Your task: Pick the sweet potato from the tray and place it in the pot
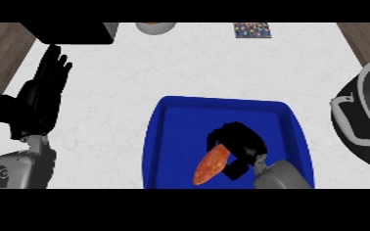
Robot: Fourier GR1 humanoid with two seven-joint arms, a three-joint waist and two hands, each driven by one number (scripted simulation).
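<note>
An orange-brown sweet potato [209, 165] lies in the blue tray [173, 122] at the counter's front middle. My right hand [237, 139] is over the tray, its fingers curled around the upper end of the sweet potato; the lower end sticks out toward the tray's front. The pot [356, 117], dark with a pale rim and handle, shows only partly at the right edge. My left hand [42, 90] rests open at the left, fingers pointing up, away from the tray.
A black object [72, 33] sits at the back left. A pale bowl [155, 27] and a patterned flat item [253, 30] stand along the back edge. Wooden floor shows beyond the counter's left and right edges.
</note>
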